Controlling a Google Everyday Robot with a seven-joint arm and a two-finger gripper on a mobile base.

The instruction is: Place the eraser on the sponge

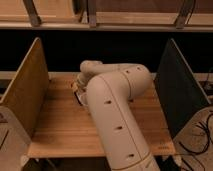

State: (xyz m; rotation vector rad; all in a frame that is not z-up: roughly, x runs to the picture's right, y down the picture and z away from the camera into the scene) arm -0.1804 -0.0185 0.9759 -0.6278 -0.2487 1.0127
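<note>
You face a light wooden plank table (60,127) across the middle of the frame. A tan board (24,97) stands along its left edge, a dark board (181,95) along its right. The gripper (77,93) is low over the tabletop's upper left, mostly hidden by the arm (115,107).

- Our arm (114,107) fills the middle of the table (55,134) and bars the way across.
- Our gripper (77,92) is low at the arm's left, near the table's back, mostly hidden by the arm.
- A wooden panel (25,95) walls the left side and a dark panel (181,95) walls the right.
- We see open board between the arm and each panel.
- A shelf (125,21) runs overhead behind.
</note>
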